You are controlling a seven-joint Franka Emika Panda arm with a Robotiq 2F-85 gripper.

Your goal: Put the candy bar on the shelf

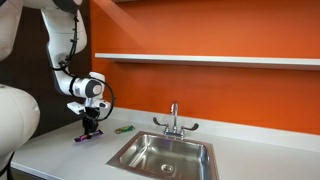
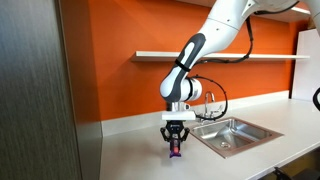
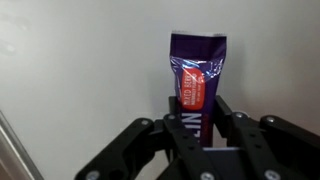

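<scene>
Hand (image 3: 197,102) gripping candy bar (image 3: 197,60) | down at countertop (image 1: 60,152) | shelf (image 1: 200,59) above

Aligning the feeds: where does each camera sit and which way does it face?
Exterior view: in front of the counter, facing the orange wall, shelf and sink; arm and gripper at left.
Exterior view: beside a dark panel, looking along the counter; arm enters from upper right.
Wrist view: on the wrist, looking past black fingers at the candy bar.
Both exterior views share gripper, candy bar, sink, shelf.

Orange wall (image 1: 200,30), white countertop (image 1: 260,150), steel sink (image 1: 150,150), dark wood panel (image 2: 30,90)
</scene>
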